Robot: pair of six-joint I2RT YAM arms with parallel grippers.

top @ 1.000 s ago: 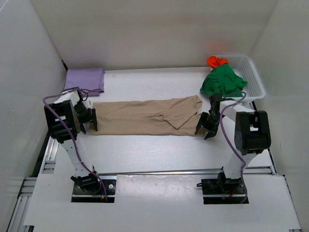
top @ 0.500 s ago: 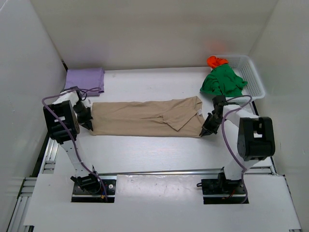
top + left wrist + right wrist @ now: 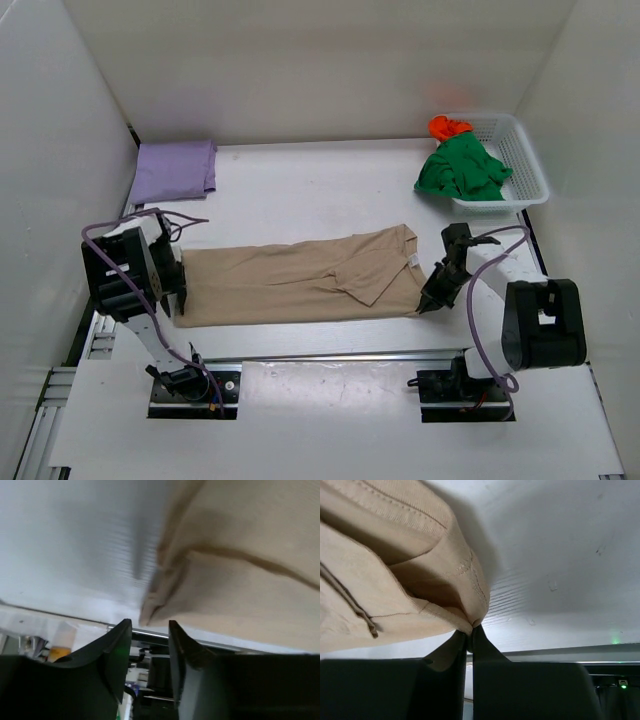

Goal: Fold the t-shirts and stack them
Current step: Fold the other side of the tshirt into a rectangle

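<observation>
Beige t-shirt is pinched at its right end between the closed fingers of the right gripper. The left gripper has its fingers a little apart, with the other end's corner just at their tips. The shirt lies long between them on the near table. A folded lilac t-shirt lies far left.
</observation>
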